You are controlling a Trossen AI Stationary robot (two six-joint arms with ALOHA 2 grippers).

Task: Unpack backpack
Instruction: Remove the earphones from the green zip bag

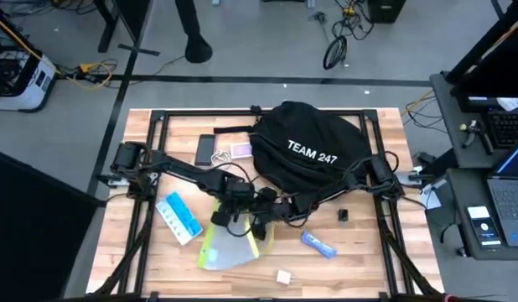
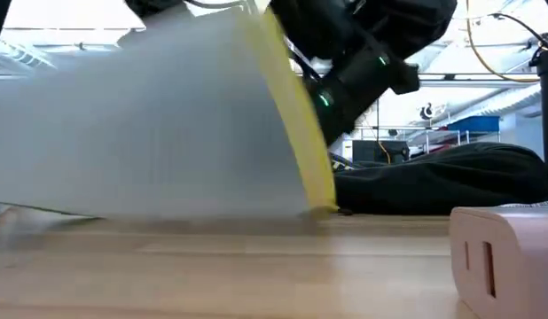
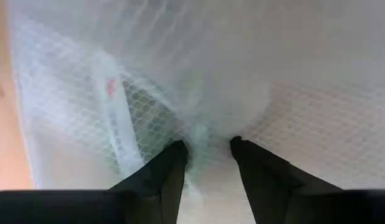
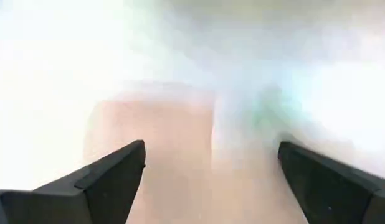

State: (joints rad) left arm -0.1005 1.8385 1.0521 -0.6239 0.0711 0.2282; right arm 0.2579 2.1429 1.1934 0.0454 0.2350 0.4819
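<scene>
The black backpack (image 1: pixel 309 151) with white lettering lies at the table's far middle. In front of it is a translucent mesh-lined pouch (image 1: pixel 230 247) with a yellow edge (image 2: pixel 301 115). My left gripper (image 3: pixel 208 149) reaches in from the left and is shut on the pouch's far part (image 1: pixel 230 220). My right gripper (image 4: pixel 211 155) comes from the right and stands open just beside the pouch's far right corner (image 1: pixel 263 225). Its fingers are spread wide, with the hazy pouch close in front of them. I cannot tell whether it touches the pouch. My left gripper pinches a bunched bit of the pouch's clear mesh wall (image 3: pixel 205 134) between its two fingers, which slant down from the table's far left. One layer or several, I cannot tell. The pouch is tipped up, and its lower yellow corner (image 2: pixel 320 206) rests on the table.
A blue-and-white packet (image 1: pixel 179 218) lies left of the pouch and a blue tube (image 1: pixel 319 245) to its right. A small pale block (image 1: pixel 283 276) sits near the front edge, close in the low view (image 2: pixel 509 257). A phone (image 1: pixel 205 149) and a pink card (image 1: pixel 240 151) lie left of the backpack.
</scene>
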